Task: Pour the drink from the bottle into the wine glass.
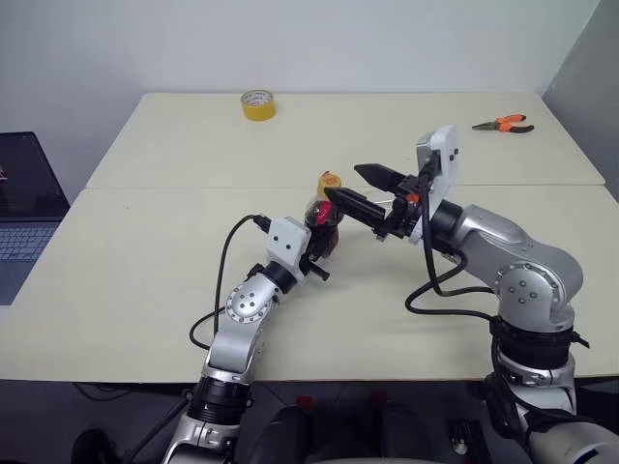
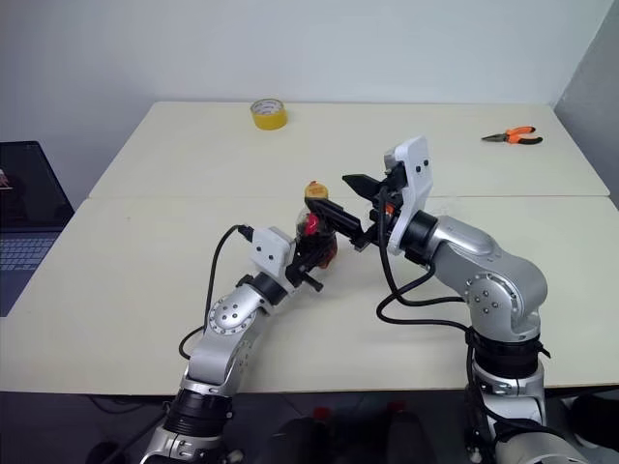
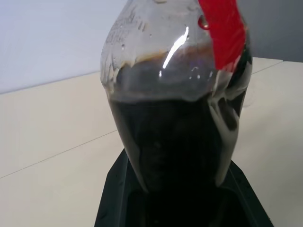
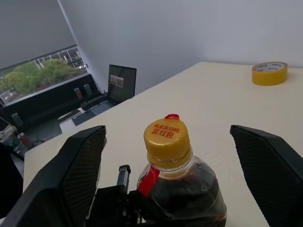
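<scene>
Bottle (image 1: 326, 227), one, with yellow cap (image 4: 166, 138) on and dark drink (image 3: 175, 156) inside, stands near the middle of the pale surface (image 1: 145, 280), clenched in the left pincer (image 1: 314, 253). The right pincer (image 1: 360, 193) hovers released, fingers either side of the cap. One clear wine glass close to the bottle's right; one tape roll (image 1: 257, 104) and one pair of pliers (image 1: 504, 124) lie near the far edge, one laptop (image 1: 24, 213) beyond the left edge.

Even, bright diffuse light, soft shadows on table (image 1: 145, 290); glare streak on bottle (image 3: 175, 45); close-up slightly soft.
</scene>
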`<state>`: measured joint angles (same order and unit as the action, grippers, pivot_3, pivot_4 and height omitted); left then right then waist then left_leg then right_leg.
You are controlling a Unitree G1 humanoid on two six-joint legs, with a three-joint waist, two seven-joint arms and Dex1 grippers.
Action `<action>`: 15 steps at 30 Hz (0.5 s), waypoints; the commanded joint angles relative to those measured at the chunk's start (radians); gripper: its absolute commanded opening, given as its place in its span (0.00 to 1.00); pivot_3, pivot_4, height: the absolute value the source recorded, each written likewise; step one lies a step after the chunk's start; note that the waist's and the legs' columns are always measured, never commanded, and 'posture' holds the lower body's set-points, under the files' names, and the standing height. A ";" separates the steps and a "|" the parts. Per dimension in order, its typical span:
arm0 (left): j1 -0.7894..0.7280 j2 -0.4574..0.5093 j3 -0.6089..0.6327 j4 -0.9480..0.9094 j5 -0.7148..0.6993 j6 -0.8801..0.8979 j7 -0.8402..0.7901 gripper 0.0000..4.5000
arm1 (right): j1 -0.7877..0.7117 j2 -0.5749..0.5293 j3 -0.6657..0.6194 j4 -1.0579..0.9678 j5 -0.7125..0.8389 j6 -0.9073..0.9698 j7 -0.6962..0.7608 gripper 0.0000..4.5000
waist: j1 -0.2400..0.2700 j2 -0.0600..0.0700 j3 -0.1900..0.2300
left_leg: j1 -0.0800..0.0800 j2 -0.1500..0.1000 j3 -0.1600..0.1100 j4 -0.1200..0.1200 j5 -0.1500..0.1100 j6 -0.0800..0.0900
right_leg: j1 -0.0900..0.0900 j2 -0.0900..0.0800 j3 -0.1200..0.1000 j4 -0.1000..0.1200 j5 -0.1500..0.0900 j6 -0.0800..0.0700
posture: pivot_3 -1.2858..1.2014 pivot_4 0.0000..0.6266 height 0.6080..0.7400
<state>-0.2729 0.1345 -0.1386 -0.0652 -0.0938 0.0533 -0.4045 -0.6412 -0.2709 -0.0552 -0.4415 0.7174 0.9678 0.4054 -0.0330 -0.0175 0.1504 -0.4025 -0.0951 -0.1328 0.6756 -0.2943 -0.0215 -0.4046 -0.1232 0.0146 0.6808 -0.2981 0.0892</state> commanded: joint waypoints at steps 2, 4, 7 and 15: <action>-0.008 -0.001 0.008 -0.029 -0.005 -0.042 0.002 0.16 | -0.075 0.003 0.072 0.004 -0.096 -0.059 -0.049 1.00 | 0.000 0.000 0.000 | 0.000 0.000 0.000 0.000 0.000 0.000 | 0.000 0.000 0.000 0.000 0.000 0.000 | 0.52 0.24 1.00; -0.008 -0.002 0.007 -0.027 -0.004 -0.043 0.002 0.16 | -0.085 0.013 0.094 0.026 -0.118 -0.067 -0.057 1.00 | 0.000 0.000 0.000 | 0.000 0.000 0.000 0.000 0.000 0.000 | 0.000 0.000 0.000 0.000 0.000 0.000 | 0.52 0.24 1.00; -0.008 -0.004 0.005 -0.027 -0.001 -0.045 0.004 0.16 | -0.091 0.028 0.129 0.061 -0.158 -0.095 -0.061 1.00 | 0.000 0.000 0.000 | 0.000 0.000 0.000 0.000 0.000 0.000 | 0.000 0.000 0.000 0.000 0.000 0.000 | 0.52 0.24 1.00; -0.008 -0.003 0.002 -0.027 0.004 -0.047 0.005 0.16 | -0.138 0.076 0.159 0.160 -0.226 -0.131 -0.065 1.00 | -0.001 0.000 0.000 | 0.000 0.000 0.000 0.000 0.000 0.000 | 0.000 0.000 0.000 0.000 0.000 0.000 | 0.52 0.24 1.00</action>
<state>-0.2718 0.1335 -0.1398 -0.0638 -0.0919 0.0472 -0.4038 -0.7489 -0.2029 0.1036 -0.2730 0.5014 0.8667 0.3439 -0.0337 -0.0175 0.1504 -0.4024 -0.0951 -0.1332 0.6757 -0.2943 -0.0216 -0.4047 -0.1232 0.0143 0.6808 -0.2981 0.0892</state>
